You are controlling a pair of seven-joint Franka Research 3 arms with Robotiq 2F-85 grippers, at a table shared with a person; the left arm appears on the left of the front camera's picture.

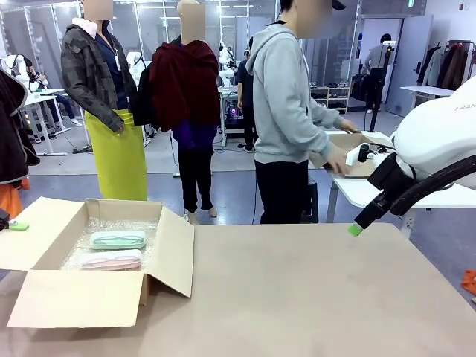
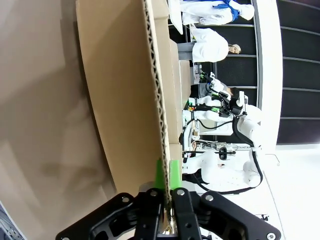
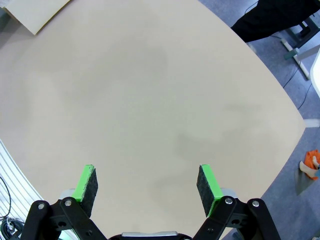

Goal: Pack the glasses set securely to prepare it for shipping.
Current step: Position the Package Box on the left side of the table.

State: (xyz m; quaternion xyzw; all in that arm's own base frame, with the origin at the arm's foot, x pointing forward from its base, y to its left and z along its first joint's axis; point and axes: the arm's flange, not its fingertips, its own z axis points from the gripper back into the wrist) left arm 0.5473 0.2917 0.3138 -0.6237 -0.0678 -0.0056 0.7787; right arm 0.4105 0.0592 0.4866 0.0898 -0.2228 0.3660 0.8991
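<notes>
Two cases: pale mint-green translucent glasses case (image 1: 117, 240) and pinkish one (image 1: 111, 260) side by side on bubble wrap inside the open brown cardboard box (image 1: 82, 297).
Left fingers (image 2: 166, 176): pinched shut on the box's flap edge.
Right fingers (image 3: 148, 186): spread wide, holding nothing, above bare beige surface (image 3: 150, 100), well apart from the cases.

Open cardboard box (image 1: 97, 297) on tan table (image 1: 312, 297).
</notes>
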